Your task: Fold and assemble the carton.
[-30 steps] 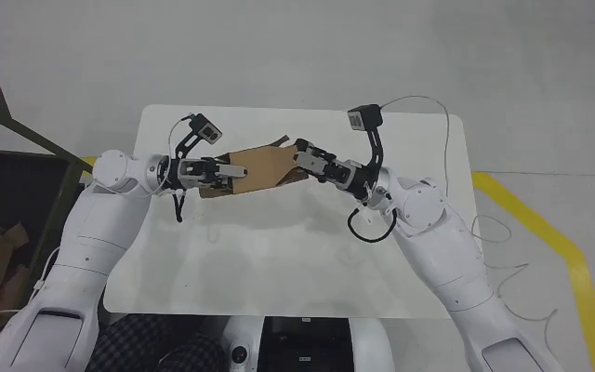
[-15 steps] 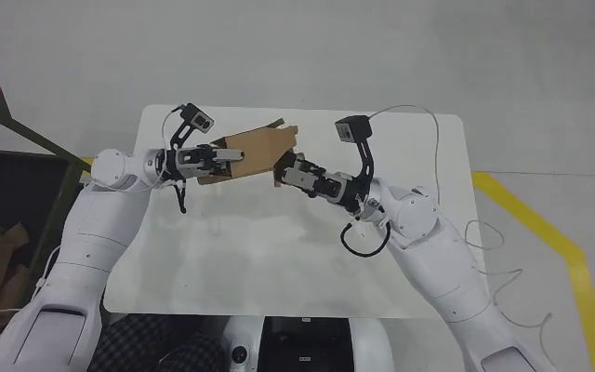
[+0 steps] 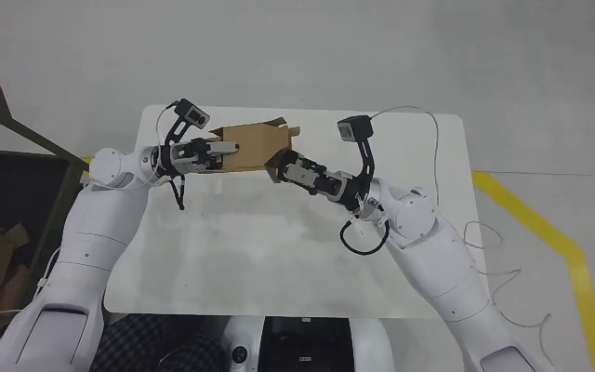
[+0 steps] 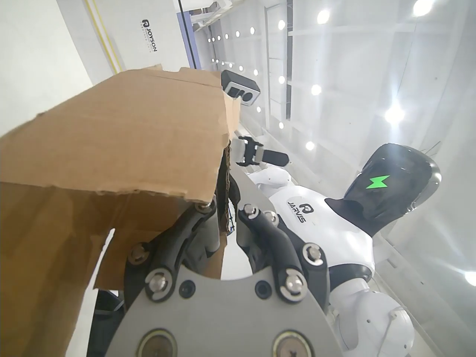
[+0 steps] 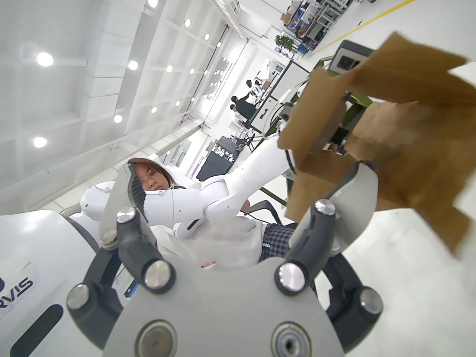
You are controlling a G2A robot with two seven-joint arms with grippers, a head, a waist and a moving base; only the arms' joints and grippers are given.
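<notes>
From where I stand, I count one carton [image 3: 249, 149], a single brown cardboard piece, held between the two claws. There are two claws. The left claw [image 3: 226, 149] is pinched onto a panel at one end of the carton. The right claw [image 3: 281, 172] is at the other end, spread wide, with one finger against a flap. One white bench [image 3: 279, 270] lies beneath both claws. There are two small wrist cameras, one [image 3: 195, 116] riding by the left claw and one [image 3: 353, 127] by the right.

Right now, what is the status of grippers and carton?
Left gripper shut on carton. Right gripper open, one finger at its end flaps. Nothing in the way.
</notes>
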